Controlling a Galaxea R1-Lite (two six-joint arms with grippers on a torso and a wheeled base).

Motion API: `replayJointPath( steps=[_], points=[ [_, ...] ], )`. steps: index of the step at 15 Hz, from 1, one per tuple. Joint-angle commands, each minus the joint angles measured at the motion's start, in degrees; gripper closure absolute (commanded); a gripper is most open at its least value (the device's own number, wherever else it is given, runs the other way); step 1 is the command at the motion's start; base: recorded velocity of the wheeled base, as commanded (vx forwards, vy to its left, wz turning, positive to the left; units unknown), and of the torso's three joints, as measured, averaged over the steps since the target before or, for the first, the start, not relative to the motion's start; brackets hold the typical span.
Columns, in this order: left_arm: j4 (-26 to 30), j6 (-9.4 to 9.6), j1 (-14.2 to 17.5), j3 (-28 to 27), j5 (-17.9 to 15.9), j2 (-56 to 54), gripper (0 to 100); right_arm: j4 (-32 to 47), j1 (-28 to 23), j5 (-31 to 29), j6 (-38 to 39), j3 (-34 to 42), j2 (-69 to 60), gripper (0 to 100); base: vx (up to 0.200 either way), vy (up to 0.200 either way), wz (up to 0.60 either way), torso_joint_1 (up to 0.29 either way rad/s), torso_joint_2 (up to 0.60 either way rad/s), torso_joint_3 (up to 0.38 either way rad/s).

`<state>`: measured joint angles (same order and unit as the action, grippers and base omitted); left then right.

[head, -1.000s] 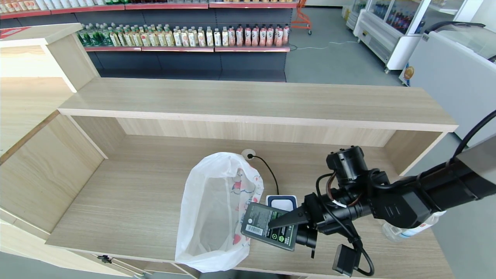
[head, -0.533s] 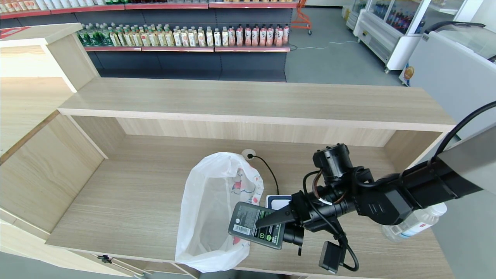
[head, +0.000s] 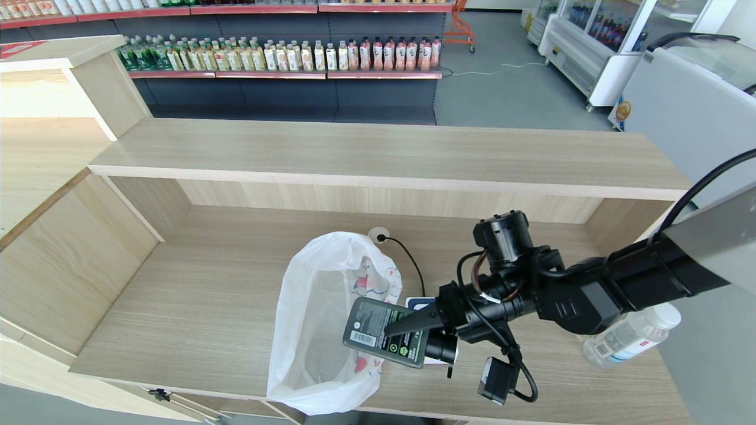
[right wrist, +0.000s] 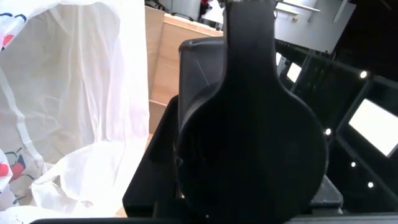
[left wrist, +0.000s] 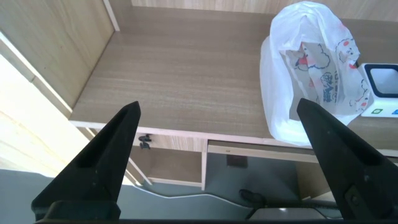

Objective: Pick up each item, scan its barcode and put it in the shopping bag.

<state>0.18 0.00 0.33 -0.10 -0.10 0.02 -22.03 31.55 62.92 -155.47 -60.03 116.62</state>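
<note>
My right gripper [head: 416,330] is shut on a flat dark package [head: 384,333] with a white barcode label. It holds the package level above the right rim of the white shopping bag [head: 331,321], which stands open on the counter. The package [right wrist: 249,118] looms dark and close in the right wrist view, with the bag [right wrist: 68,106] beside it. The white scanner [head: 420,304] lies on the counter, mostly hidden under the package and gripper. My left gripper [left wrist: 224,155] hangs open off the counter's front edge, with the bag [left wrist: 311,68] and scanner [left wrist: 380,84] farther off.
A clear water bottle [head: 626,335] lies at the counter's right edge under my right arm. The scanner's black cable [head: 407,257] runs to a hole in the counter. A raised wooden ledge [head: 390,156] borders the back, and a side wall [head: 71,254] borders the left.
My right arm has carried the package leftward, from over the scanner to over the bag's right rim. The bottle shows more from under the arm.
</note>
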Motion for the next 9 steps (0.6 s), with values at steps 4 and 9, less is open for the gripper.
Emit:
replayJointPath(
  steps=[4,9],
  points=[
    [-0.01,0.00,0.02,0.01,0.01,-0.02,0,-0.03,0.00,0.01,0.08,-0.09,-0.07,100,0.000,0.000,0.00,0.000,0.00,0.000],
    [-0.01,0.00,0.02,0.01,0.01,-0.02,0,0.06,-0.52,0.01,9.83,2.28,-6.22,100,0.000,0.000,0.00,0.000,0.00,0.000]
  ],
)
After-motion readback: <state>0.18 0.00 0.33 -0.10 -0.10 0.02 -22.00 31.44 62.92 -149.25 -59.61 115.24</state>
